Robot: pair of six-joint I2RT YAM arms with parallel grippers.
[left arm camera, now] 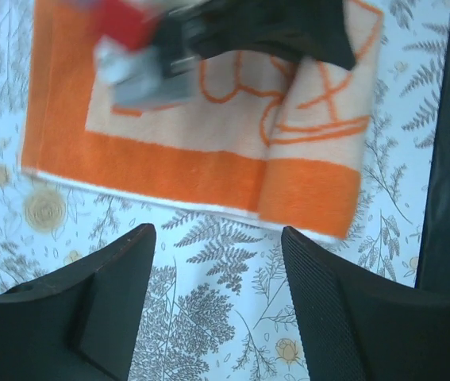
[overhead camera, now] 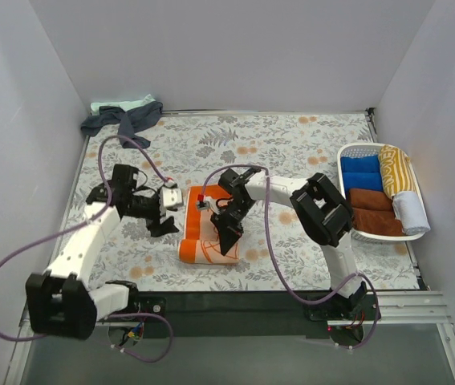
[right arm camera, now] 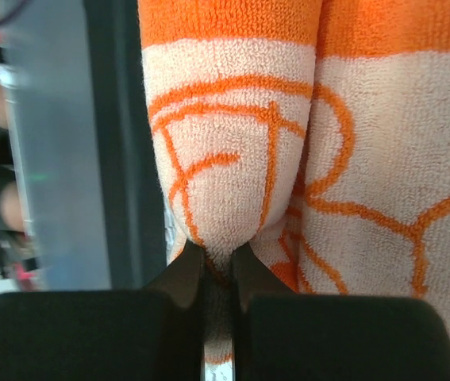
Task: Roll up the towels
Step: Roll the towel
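An orange-bordered cream towel with orange lines (overhead camera: 199, 245) lies partly folded on the floral table covering (overhead camera: 291, 152), near the front. My right gripper (overhead camera: 227, 243) is shut on a raised fold of it; in the right wrist view the fold (right arm camera: 232, 143) bulges out from the pinching tips of the right gripper (right arm camera: 218, 262). My left gripper (overhead camera: 163, 226) stands open just left of the towel. In the left wrist view the left gripper (left arm camera: 217, 262) holds nothing, and the towel's orange border (left arm camera: 169, 171) lies just beyond its tips. A dark navy towel (overhead camera: 119, 120) and a mint green one (overhead camera: 135, 103) lie crumpled at the back left.
A white oval basket (overhead camera: 369, 145) at the right edge holds rolled towels: blue (overhead camera: 361, 172), brown (overhead camera: 375, 212), yellow-striped (overhead camera: 396, 168) and pale grey (overhead camera: 410, 210). White walls close in the left, back and right sides. A dark strip (overhead camera: 251, 301) runs along the table's near edge.
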